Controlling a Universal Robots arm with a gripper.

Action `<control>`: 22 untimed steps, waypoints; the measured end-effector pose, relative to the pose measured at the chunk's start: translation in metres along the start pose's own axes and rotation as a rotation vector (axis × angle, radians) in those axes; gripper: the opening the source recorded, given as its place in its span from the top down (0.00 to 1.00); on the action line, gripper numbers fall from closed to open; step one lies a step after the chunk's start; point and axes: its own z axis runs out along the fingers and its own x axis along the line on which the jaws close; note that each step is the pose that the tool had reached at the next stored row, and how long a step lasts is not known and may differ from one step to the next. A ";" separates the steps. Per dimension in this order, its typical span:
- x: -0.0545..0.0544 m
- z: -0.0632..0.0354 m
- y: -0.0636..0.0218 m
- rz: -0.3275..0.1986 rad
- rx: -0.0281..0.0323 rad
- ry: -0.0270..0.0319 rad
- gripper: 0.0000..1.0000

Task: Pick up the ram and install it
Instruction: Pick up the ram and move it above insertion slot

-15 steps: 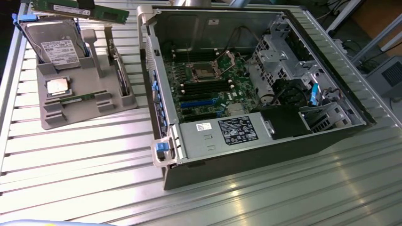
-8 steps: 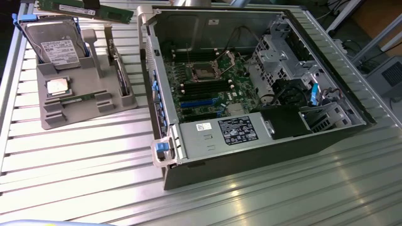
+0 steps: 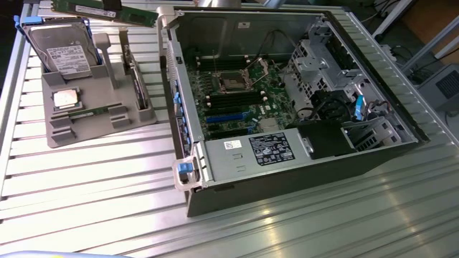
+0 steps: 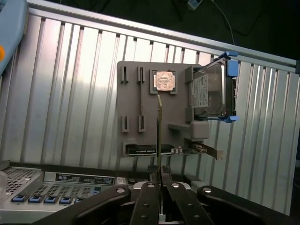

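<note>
The ram (image 3: 136,18) is a long green stick held in the air at the top of the exterior view, above the grey parts holder (image 3: 93,126) and to the exterior view's left of the open computer case (image 3: 287,177). In the wrist view my gripper (image 4: 159,171) is shut on the ram (image 4: 159,126), which shows edge-on as a thin strip running away from the fingers, high over the holder (image 4: 133,112). The motherboard (image 3: 240,91) lies inside the case with its dark memory slots (image 3: 233,101) in sight.
The holder carries a grey hard drive (image 3: 64,51) in a blue bracket, a square silver CPU (image 3: 66,99) and an upright card (image 3: 136,80). All stand on a ribbed metal table (image 3: 86,183). A power supply (image 3: 251,153) and a drive cage (image 3: 315,59) crowd the case.
</note>
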 end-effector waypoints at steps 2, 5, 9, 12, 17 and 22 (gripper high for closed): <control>0.001 -0.0002 -0.0015 0.000 -0.0008 -0.0018 0.88; 0.001 -0.0005 -0.0039 0.000 -0.0021 -0.0047 0.88; 0.002 -0.0009 -0.0065 0.000 -0.0036 -0.0076 0.88; 0.003 -0.0012 -0.0083 0.000 -0.0045 -0.0099 0.88; 0.005 -0.0018 -0.0117 0.000 -0.0062 -0.0136 0.88; 0.005 -0.0021 -0.0147 0.000 -0.0081 -0.0151 0.88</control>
